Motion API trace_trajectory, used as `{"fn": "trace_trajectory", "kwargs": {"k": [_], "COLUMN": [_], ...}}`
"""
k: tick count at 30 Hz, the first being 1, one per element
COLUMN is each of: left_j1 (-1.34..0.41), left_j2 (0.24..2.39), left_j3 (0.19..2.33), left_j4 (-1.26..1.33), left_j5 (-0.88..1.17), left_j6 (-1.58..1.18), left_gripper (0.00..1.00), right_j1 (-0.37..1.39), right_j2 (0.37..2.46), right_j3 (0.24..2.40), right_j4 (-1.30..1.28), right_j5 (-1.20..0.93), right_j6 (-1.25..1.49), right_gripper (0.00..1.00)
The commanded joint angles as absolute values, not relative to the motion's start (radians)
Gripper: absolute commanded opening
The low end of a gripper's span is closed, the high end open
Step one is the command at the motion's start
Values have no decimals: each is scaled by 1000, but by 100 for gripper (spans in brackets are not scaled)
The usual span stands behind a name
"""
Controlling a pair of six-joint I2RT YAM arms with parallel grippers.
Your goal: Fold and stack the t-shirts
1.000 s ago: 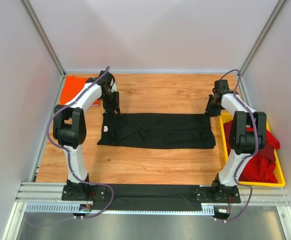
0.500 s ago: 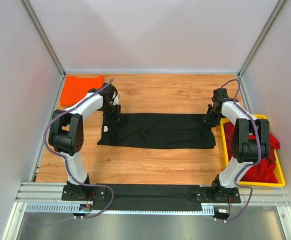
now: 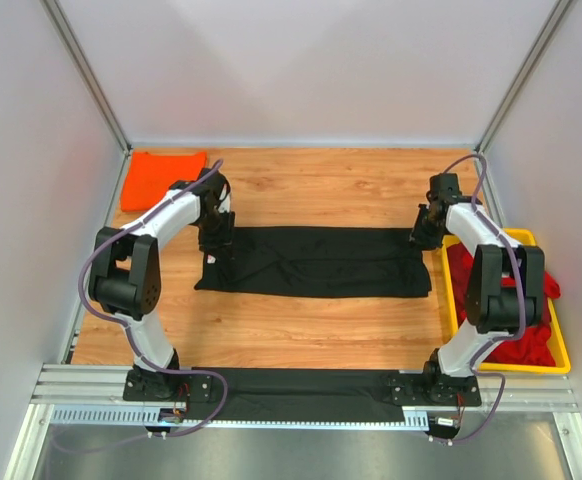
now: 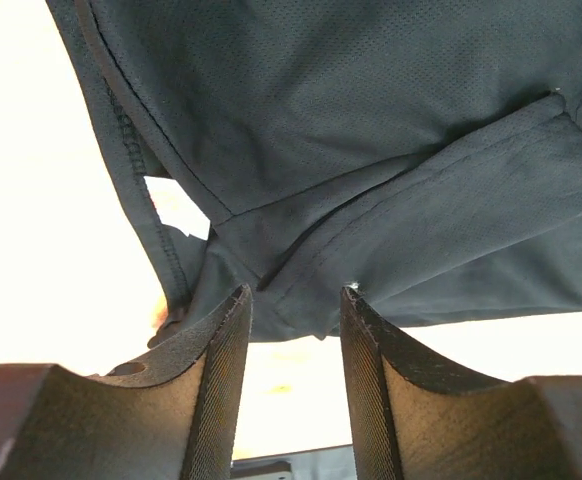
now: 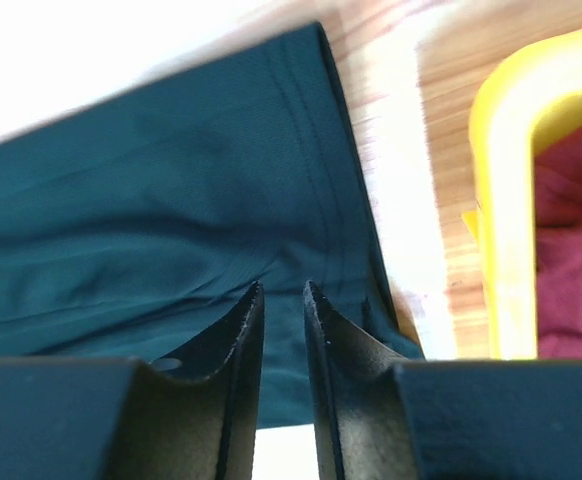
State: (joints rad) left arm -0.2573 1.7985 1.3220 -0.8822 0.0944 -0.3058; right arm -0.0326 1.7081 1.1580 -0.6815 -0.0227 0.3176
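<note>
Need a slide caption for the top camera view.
Left gripper and right gripper at the far corners of a flat black t-shirt; orange shirt folded far left, red shirts in yellow tray.

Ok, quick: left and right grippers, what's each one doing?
Left gripper: open, fingertips either side of the black t-shirt edge, not pinching it.
Right gripper: nearly shut, holding nothing, just above the same shirt.

Light wood-plank surface [image 3: 311, 320] here. A black t-shirt [image 3: 321, 262] is spread flat across the middle, an orange t-shirt [image 3: 161, 165] sits folded in the far left corner, and a yellow tray [image 3: 519, 234] is parked along the right edge.
</note>
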Motion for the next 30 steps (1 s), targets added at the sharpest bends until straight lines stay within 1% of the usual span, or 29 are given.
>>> {"fn": "trace_trajectory", "kwargs": {"k": [1,3,8,14,22,30], "left_j1": [-255,-256,-256,-258,-258,-264], "left_j2": [1766,1778,1798,1769,1784,1749], "left_j3": [1339,1333,1319,1295,1292,1282], "left_j4": [-887,-887,-897,-865,-867,-845], "left_j5": [93,136,117,215,238,366], "left_j6": [-256,-255,-259,-255,-249,-233], "left_gripper": [49,51,51,49,47,46], "right_j1": [-20,-15,-5,28,32,35], "right_j2": [1614,1595,1559,1526,1490,1477], "right_j3": [1173,1177,1192,1210,1223,1230], "right_j4": [-681,-687,-707,-724,-747,-756], "right_j5": [-43,-58,-61,-60,-60,-57], "right_j6": [327,328,328,330,325,325], "right_gripper": [25,26,27,28,28,29]}}
